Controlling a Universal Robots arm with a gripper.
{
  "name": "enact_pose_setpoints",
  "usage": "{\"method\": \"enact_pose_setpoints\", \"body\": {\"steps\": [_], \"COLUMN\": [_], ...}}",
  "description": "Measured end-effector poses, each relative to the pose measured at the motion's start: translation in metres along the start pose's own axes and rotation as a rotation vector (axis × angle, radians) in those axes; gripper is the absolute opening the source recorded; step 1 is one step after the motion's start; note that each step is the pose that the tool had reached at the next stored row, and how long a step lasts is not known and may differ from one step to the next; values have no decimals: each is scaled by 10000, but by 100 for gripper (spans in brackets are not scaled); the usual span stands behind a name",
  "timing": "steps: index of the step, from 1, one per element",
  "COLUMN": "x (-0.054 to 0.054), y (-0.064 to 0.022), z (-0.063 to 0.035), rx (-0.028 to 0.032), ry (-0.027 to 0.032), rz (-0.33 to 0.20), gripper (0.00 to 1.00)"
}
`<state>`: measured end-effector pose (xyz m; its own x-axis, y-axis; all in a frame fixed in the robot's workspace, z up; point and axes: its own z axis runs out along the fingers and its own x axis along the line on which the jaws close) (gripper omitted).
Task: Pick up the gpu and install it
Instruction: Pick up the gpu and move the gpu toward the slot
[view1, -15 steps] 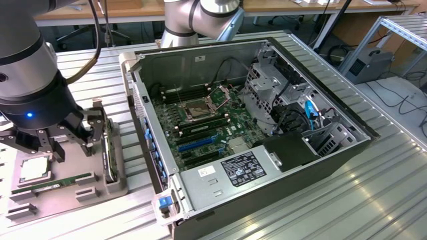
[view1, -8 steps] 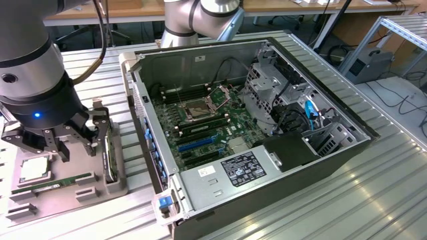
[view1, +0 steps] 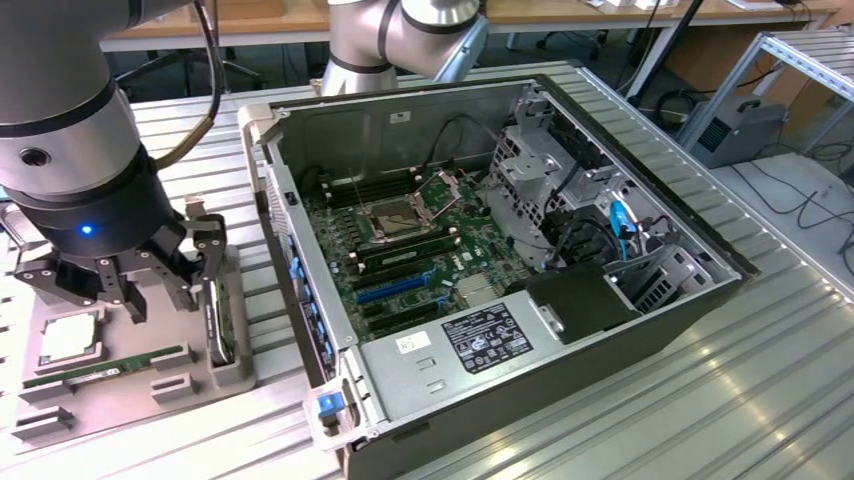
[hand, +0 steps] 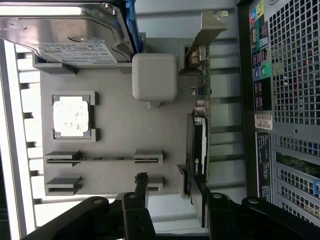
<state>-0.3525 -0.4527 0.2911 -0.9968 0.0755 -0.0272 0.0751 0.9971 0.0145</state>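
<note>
Early stage: the gpu (view1: 222, 325) stands on edge in the grey parts tray (view1: 214, 380) at the exterior view's lower left, not yet lifted, with the wide, empty pincer (view1: 167, 292) just above it and the open computer case (view1: 400, 115) beside.

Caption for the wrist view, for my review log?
Open gripper above the grey parts tray, near the gpu standing on edge beside the computer case.
</note>
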Motion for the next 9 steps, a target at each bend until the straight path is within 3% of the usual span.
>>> {"method": "enact_pose_setpoints", "body": {"steps": [9], "x": [-36], "y": [29], "z": [17], "rx": [19], "ry": [-2], "rz": [-1], "gripper": [48]}}
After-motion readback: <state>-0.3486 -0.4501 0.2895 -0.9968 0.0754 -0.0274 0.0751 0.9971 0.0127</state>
